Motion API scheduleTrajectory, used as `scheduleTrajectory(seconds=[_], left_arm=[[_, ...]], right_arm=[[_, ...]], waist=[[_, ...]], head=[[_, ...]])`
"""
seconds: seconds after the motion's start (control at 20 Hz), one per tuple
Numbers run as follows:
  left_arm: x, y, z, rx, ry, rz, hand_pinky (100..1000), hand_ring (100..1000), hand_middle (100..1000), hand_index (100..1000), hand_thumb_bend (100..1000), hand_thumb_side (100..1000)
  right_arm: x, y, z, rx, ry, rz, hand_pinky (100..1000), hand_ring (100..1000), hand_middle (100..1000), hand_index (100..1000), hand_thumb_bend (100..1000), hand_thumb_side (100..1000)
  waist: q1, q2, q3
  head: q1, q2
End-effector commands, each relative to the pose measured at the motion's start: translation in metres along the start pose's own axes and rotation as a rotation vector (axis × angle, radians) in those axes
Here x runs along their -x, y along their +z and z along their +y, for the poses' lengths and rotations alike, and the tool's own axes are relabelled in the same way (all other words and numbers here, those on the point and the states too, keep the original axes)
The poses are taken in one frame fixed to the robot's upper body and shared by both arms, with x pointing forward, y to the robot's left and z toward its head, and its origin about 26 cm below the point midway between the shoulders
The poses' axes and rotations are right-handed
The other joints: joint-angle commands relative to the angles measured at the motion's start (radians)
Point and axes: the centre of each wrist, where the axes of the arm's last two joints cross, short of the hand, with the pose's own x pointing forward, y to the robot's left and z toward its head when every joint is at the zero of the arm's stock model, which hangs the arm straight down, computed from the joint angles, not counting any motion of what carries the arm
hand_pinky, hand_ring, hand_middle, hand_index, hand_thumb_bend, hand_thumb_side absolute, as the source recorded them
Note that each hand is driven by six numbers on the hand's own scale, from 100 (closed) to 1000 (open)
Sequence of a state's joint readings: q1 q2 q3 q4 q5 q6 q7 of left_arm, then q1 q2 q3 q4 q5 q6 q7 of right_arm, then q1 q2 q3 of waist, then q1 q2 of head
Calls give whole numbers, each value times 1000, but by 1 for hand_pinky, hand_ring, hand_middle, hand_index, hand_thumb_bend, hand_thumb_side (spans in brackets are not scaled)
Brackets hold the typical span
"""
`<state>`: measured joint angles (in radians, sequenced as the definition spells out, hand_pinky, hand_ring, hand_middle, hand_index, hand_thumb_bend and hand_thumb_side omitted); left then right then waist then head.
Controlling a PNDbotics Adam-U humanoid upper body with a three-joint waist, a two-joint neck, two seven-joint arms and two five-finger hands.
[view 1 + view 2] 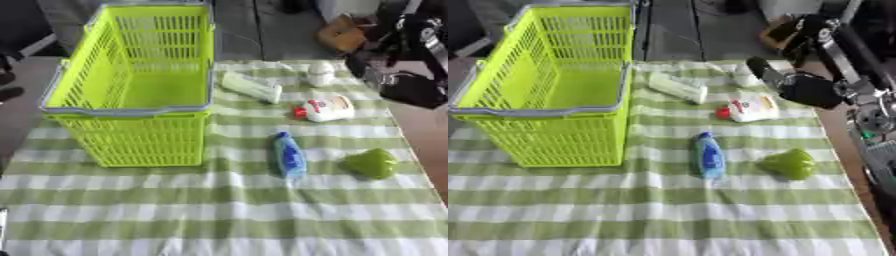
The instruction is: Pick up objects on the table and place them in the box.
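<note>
Fingers of our right robot hand (785, 80) look extended, holding nothing, above the surface's (667, 220) right edge near the white bottle (750, 108).

Table (219, 220) under green-white checked cloth (105, 200). On cloth: lime basket (131, 90) at left; pale tube (252, 86), small white ball (320, 73), white bottle with red cap (325, 109), blue bottle (289, 155), green pepper (372, 163).

We see a big yellow-green basket (131, 95) standing empty on the left. Beside it lie a white tube (252, 86), a small white ball (320, 73), a white bottle with a red cap (325, 109), a blue bottle (289, 155) and a green pepper (372, 163)
</note>
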<state>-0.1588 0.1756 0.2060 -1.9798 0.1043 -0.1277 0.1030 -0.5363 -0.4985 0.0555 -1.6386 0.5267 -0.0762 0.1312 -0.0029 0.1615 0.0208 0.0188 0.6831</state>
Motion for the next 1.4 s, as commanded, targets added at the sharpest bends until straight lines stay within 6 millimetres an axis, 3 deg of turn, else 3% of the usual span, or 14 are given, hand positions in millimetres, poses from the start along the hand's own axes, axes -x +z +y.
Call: scheduleTrajectory(seconds=[0.05,0.55,0.6,0.65,0.9,1.4], left_arm=[[-7,-4,1,10,-16,-28,698,715,688,746,315,949],[-7,-4,1,16,-19,-25,698,715,688,746,316,949],[-7,-4,1,16,-20,-25,698,715,689,746,316,949],[-7,-4,1,16,-21,-25,698,715,688,746,316,949],[-7,-4,1,17,-20,-26,698,716,688,746,317,950],[-8,-4,1,17,-21,-26,698,716,688,746,317,950]], right_arm=[[18,-1,-15,-63,108,59,475,631,691,770,574,552],[61,1,-20,-332,313,238,651,801,835,872,616,482],[63,1,-20,-357,320,252,689,833,875,916,681,336],[68,3,-19,-404,331,282,698,841,895,925,656,423],[81,8,-17,-560,351,367,725,857,914,933,665,400],[97,21,-4,-710,280,433,719,842,903,924,662,377]], waist=[[-2,-11,1],[-8,-13,5],[-8,-13,5],[-9,-14,6],[-12,-14,7],[-12,-13,7]], head=[[1,3],[3,4],[3,5],[3,5],[5,6],[6,6]])
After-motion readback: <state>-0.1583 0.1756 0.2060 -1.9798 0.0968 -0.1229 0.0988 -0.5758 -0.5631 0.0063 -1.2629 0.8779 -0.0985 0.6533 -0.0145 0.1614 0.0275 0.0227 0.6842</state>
